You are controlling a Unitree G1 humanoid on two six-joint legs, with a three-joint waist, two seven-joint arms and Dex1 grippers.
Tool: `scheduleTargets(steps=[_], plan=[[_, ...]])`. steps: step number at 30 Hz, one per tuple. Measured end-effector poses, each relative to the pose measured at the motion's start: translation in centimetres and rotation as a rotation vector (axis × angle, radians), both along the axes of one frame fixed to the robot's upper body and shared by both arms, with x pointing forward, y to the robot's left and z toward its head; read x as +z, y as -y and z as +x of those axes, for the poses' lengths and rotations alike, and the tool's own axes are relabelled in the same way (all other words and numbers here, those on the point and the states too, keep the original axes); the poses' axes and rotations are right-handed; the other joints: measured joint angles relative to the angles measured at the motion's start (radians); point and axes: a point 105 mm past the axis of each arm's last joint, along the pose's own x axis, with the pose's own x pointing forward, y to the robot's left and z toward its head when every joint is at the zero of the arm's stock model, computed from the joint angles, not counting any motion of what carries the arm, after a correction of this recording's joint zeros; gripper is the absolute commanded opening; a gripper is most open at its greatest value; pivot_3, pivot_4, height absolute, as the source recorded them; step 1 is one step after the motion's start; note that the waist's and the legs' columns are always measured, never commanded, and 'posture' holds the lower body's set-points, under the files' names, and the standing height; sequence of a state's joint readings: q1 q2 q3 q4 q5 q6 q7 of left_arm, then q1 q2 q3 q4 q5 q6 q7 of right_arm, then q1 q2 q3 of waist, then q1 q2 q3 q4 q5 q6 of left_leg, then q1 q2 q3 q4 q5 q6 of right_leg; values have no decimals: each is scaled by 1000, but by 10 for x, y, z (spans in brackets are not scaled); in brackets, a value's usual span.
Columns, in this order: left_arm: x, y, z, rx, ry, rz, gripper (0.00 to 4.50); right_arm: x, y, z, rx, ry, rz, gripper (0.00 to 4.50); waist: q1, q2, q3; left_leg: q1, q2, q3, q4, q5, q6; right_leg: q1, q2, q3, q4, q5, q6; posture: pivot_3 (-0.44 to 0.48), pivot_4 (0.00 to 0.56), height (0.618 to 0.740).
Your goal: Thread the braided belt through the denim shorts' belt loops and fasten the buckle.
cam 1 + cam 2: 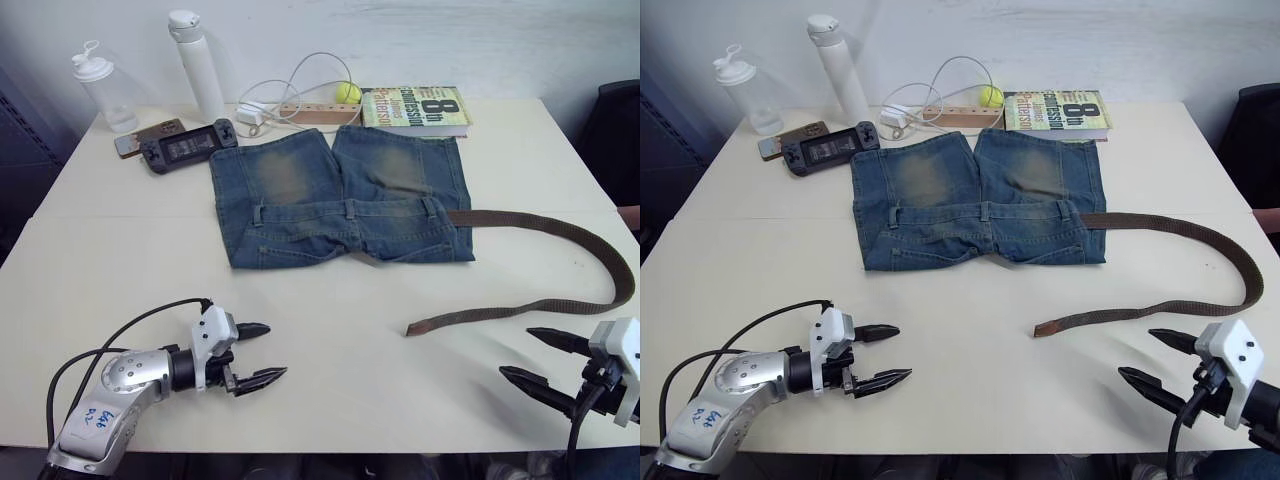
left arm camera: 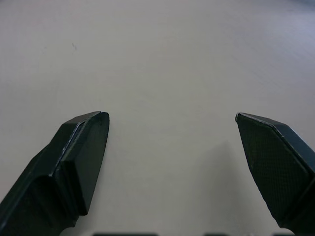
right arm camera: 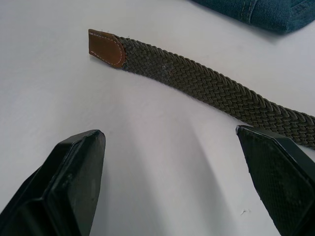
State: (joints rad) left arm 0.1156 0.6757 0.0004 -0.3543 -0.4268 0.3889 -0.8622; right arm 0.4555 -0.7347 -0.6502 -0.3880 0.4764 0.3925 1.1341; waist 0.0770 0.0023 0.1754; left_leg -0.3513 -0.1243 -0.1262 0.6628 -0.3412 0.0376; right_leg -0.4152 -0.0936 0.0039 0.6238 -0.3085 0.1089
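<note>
The denim shorts [image 1: 340, 195] lie flat at the table's middle back, waistband toward me. Belt loops [image 1: 350, 210] stand along the waistband. The braided belt [image 1: 560, 225] comes out at the waistband's right end, runs right, curves round and returns to its brown leather tip [image 3: 106, 47] on the table. The buckle is hidden. My left gripper [image 1: 272, 351] is open over bare table at the front left, well short of the shorts. At the front right my right gripper [image 1: 516, 352] is open too, empty, with the belt's tip stretch just beyond its fingertips [image 3: 275, 162].
Along the back edge stand a clear bottle [image 1: 103, 88] and a white bottle [image 1: 197, 62]. Beside them lie a phone [image 1: 148, 136], a game console [image 1: 188, 145], a white cable [image 1: 300, 85], a wooden strip with a tennis ball [image 1: 347, 92], and a book [image 1: 415, 108].
</note>
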Motion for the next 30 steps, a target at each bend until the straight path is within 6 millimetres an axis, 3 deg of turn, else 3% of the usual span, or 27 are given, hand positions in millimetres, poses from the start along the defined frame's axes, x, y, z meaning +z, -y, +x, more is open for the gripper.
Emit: scheduleTargets(steps=[5,10,15,19,26,29,30], plan=[[12,3,-5,-3,-43,-92,4478,7,0,11,27,23,16,4500,-9,0,0,0,0,1,1,0,0,0,0,1,1,0,0,0,150,740],[43,7,-4,-96,-64,-181,4478,30,-3,27,106,49,-44,4500,-19,0,0,0,0,-1,1,0,0,0,0,-1,2,-1,-1,0,150,740],[75,14,4,-286,61,-39,4478,42,-34,43,303,-12,-149,4500,-28,0,0,0,0,0,1,0,-1,0,0,-1,2,0,-1,0,150,740],[78,20,6,-362,76,13,4478,45,-55,58,394,-13,-207,4500,-35,0,0,-2,0,0,1,0,-1,-3,0,-1,2,0,-1,0,150,740],[70,21,6,-365,72,61,4478,23,-71,81,475,-64,-301,4500,-37,-1,1,-3,0,0,2,0,0,-4,0,-1,1,-1,-1,0,150,740],[64,23,5,-340,66,45,4500,-1,-63,91,481,-110,-367,3771,-38,-2,1,-3,0,0,2,0,-1,-4,0,-2,2,-1,-1,0,150,740],[64,24,6,-331,70,39,4500,-8,-58,95,473,-123,-392,3305,-36,-2,1,-4,0,0,2,0,-1,-5,0,-1,2,-1,-1,0,150,740]])
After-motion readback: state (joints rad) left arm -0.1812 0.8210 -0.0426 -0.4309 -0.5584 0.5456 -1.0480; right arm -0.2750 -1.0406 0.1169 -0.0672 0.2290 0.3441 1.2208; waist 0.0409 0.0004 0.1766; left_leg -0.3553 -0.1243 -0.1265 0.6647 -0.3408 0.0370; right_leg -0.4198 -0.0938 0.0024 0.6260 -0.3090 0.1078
